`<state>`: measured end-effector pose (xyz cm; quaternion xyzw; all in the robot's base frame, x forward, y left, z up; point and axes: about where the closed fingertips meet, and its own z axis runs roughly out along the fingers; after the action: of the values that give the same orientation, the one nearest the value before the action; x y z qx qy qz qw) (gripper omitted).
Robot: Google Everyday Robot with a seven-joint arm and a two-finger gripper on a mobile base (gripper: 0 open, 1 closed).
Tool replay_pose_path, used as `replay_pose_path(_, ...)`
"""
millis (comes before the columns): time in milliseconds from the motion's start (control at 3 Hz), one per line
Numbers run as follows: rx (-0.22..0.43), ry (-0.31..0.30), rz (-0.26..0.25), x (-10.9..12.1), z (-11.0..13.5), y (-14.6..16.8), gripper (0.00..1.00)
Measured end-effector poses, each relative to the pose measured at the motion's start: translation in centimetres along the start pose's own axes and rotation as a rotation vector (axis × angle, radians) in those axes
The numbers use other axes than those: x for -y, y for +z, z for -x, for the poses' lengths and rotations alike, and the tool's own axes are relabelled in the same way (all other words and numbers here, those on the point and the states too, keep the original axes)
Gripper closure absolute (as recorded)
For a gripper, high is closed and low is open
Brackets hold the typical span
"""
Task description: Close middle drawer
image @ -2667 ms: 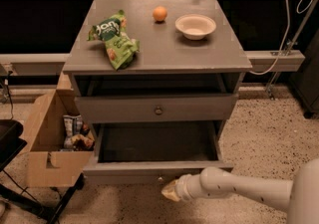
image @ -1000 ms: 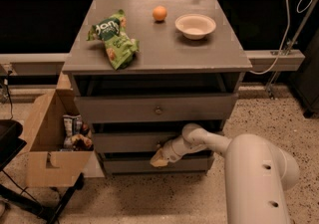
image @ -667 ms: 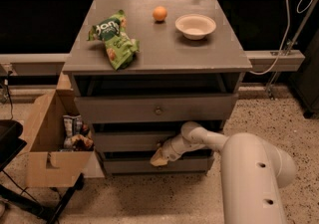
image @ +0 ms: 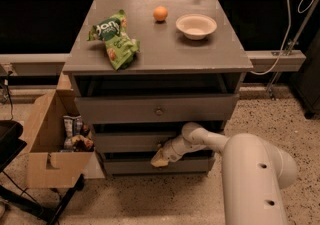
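as the cabinet (image: 160, 49) stands at centre with open floor (image: 265, 119) on its right and a cardboard box (image: 40, 124) just beside its left, your arm (image: 252, 169) fills the lower right. the middle drawer (image: 125, 142) sits pushed in under the jutting top drawer (image: 115, 110). your gripper (image: 161, 158) lies against its front, clenched.

**What you can't make out at the drawers**

The gripper (image: 159, 158) rests against the front of the middle drawer (image: 125, 142) and covers part of it from you. The arm (image: 255, 169) hides the drawer's right end and is cut off by the bottom edge. The packets inside the cardboard box (image: 40, 169) are too dim for you to identify.
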<state>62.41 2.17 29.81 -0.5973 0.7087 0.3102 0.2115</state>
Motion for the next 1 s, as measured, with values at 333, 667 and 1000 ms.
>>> replay_pose_path(333, -0.002, 0.002, 0.017, -2.8, -0.4, -0.3, 1.0)
replay_pose_path(667, 0.046, 0.045, -0.089, -5.2, 0.8, -6.1, 1.0)
replay_pose_path(1000, 0.07, 0.106, -0.19, -9.4, -0.1, -13.7, 1.0)
